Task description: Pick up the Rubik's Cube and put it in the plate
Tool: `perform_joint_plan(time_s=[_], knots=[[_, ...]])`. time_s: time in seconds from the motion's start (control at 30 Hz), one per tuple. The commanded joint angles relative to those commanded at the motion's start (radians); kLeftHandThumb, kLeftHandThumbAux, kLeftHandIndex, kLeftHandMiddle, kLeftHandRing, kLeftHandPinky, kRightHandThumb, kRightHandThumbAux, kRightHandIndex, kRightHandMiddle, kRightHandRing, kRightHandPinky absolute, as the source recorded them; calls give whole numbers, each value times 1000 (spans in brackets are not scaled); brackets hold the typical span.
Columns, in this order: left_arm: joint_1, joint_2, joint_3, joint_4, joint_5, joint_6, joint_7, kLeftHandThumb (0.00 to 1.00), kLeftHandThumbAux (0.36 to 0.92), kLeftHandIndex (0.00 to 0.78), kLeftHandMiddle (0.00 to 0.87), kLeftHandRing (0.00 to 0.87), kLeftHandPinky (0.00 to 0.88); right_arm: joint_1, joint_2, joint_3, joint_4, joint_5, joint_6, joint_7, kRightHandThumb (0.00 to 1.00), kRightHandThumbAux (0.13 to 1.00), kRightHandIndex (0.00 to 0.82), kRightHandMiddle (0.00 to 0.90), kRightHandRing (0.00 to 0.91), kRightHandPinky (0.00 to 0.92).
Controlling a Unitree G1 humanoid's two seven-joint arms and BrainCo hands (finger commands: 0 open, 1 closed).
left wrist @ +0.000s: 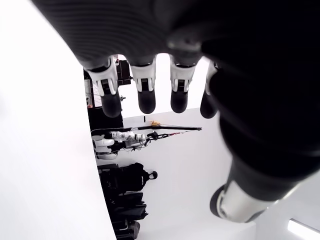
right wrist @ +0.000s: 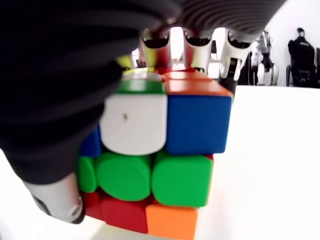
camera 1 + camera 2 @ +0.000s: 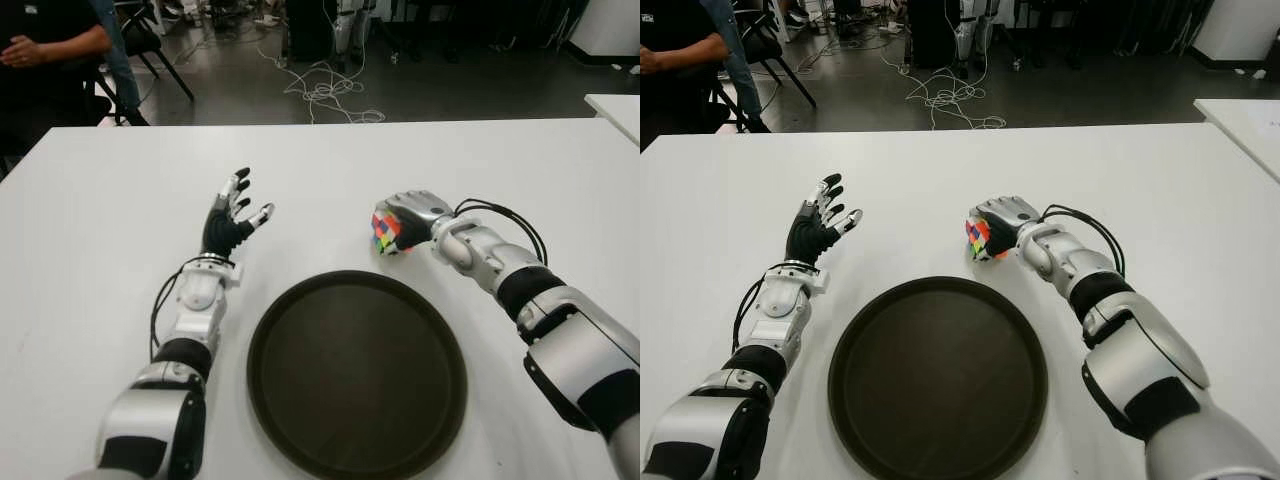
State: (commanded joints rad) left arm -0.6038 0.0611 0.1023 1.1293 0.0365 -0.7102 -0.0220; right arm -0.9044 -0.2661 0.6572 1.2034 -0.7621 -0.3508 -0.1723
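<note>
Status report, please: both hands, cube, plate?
Right hand shut on Rubik's Cube, beyond plate rim. Left hand open, idle, left of plate. Path clear.

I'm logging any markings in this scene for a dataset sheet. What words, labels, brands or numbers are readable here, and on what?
None: no readable text in any view.
Multicoloured Rubik's Cube, held in the right hand: plain stickers, no logo; one small dark speck on a white sticker, not a character.
Round dark brown plate: blank.
White table: unmarked.
Left hand, open, left of the plate: no visible label.
</note>
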Motion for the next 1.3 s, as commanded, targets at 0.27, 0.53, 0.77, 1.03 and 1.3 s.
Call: perform_joint_plan(time_s=[0.27,0.53,0.77,1.03,1.3], knots=[[1,1,1,-4,-9,6,-18,0,788,31,55,18,0,-1,-1,2,2,-2,-2,-13,691,737,415,524,548,515],[1,0,4,-4,-14,10,-22,0,789,22,43,8,0,-7,-1,-3,6,-2,5,-14,689,737,415,521,542,517],[3,-1,1,-9,-17,6,-23,0,782,20,41,7,0,-12,-15,-6,-5,-6,-9,-48,689,737,416,531,552,532],[5,-1,0,-18,-15,12,-17,0,784,24,51,16,0,32,-139,-76,-249,17,-67,-70,689,736,416,534,554,531],[0,2,-2,-15,-9,20,-7,0,798,28,54,20,0,316,-226,-250,-957,23,20,-58,691,736,414,491,495,488]])
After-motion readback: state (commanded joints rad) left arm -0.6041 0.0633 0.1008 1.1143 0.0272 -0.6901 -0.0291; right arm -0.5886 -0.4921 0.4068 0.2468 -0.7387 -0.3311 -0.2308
